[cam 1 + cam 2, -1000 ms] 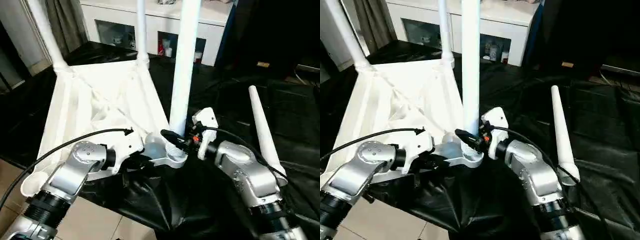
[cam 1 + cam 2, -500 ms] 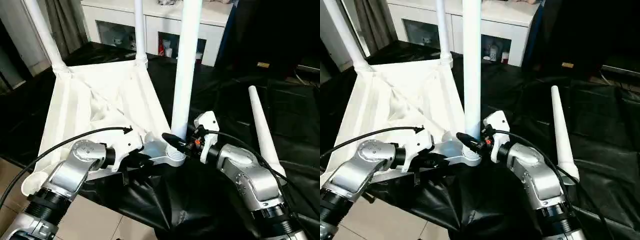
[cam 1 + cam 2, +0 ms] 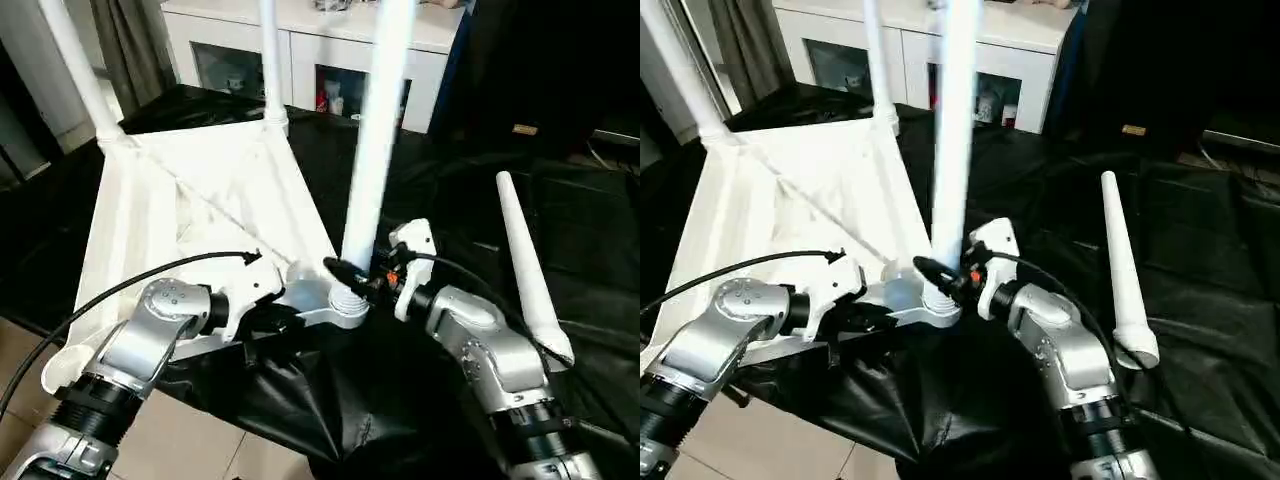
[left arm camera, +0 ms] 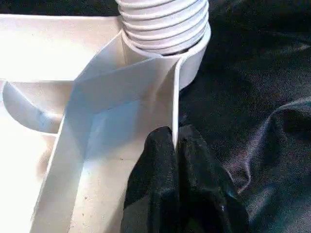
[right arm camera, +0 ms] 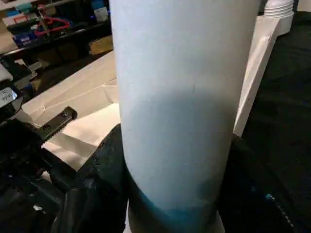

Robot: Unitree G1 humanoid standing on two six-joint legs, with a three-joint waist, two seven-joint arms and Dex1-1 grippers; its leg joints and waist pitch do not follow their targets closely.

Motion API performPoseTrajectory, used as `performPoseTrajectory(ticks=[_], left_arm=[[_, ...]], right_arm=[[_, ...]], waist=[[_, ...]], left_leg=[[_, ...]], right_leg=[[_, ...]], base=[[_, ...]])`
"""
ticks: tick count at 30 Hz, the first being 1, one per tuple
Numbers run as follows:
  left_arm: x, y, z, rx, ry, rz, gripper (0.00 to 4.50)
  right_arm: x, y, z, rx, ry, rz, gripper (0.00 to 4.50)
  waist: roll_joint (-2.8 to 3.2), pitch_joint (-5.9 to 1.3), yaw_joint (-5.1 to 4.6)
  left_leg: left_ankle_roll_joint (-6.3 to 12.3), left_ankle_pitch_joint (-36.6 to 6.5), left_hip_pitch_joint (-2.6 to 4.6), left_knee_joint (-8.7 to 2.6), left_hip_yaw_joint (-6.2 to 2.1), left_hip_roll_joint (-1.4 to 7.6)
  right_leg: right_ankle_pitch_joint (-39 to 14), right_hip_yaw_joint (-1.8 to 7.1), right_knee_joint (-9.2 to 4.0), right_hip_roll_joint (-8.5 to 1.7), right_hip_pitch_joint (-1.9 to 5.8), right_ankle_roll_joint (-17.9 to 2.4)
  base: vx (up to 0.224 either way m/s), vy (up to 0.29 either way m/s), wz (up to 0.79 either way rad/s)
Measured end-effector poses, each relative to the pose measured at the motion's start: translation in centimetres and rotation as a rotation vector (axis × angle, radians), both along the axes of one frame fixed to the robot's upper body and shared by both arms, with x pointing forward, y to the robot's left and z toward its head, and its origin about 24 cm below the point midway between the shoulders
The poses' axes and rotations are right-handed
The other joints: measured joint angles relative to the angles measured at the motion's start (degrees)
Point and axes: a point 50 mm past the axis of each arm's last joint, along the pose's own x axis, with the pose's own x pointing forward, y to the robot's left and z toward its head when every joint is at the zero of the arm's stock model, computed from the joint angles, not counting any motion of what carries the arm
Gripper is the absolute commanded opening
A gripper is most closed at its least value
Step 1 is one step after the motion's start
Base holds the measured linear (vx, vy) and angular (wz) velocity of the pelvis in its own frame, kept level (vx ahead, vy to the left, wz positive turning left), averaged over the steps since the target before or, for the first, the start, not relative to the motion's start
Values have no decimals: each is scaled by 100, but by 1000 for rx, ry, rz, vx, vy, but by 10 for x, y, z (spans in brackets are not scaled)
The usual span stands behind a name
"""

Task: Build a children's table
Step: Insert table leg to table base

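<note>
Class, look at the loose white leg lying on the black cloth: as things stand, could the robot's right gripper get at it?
Probably not yet. The right gripper is closed around the upright leg at the tabletop corner socket, so it is occupied. The loose leg lies unobstructed on the black cloth beside the right forearm; after letting go it looks reachable.

Silver jointed forearms [image 3: 150, 345], black ribbed cuffs, white wrist housings, black cables

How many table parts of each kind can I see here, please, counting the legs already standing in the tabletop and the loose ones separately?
Tabletop: 1
Legs standing in corner sockets: 3
Loose legs lying on the black cloth: 1
Total: 5 parts
</note>
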Motion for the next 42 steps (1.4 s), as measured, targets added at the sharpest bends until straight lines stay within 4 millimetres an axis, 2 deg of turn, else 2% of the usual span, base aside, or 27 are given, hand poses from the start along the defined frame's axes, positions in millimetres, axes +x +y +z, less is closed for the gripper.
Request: performPoseTrajectory(ticks=[13,19,26,36,39,42], left_arm=[[4,-4,-4,-12,6,-8,0],[6,-4,-5,-17,2,-10,0],[8,-4,-4,-16,-4,-9,0],[8,-3,-5,-13,-6,-8,0],[8,-1,-5,-6,-7,-13,0],[10,0,-3,12,-12,-32,0]], right_arm=[[-16,-15,-21,183,-18,-131,191],[-22,-16,-24,133,-93,-136,190],[-22,-12,-17,-30,-205,-69,189],[-13,-7,-10,-143,-212,58,189],[-9,-6,-8,-164,-214,107,189],[-1,-8,-6,-191,-203,191,189]], waist=[[106,-4,76],[168,7,98],[172,6,97],[162,2,73],[152,-1,53],[102,7,20]], left_leg=[[-1,-1,8,0,-1,1],[-2,-1,9,0,-2,1],[-2,0,5,0,-2,2],[-2,0,9,0,-2,2],[-2,0,10,0,-2,2],[-2,0,10,0,-3,4]], right_leg=[[2,-1,-3,-1,13,-4],[8,-4,-2,-1,13,-10],[7,-5,-5,-1,12,-9],[7,-4,-3,-1,14,-9],[7,-4,-3,-1,14,-9],[8,-8,-2,-1,14,-10]], base=[[0,0,0],[0,0,0],[0,0,0],[0,0,0],[0,0,0],[0,0,0]])
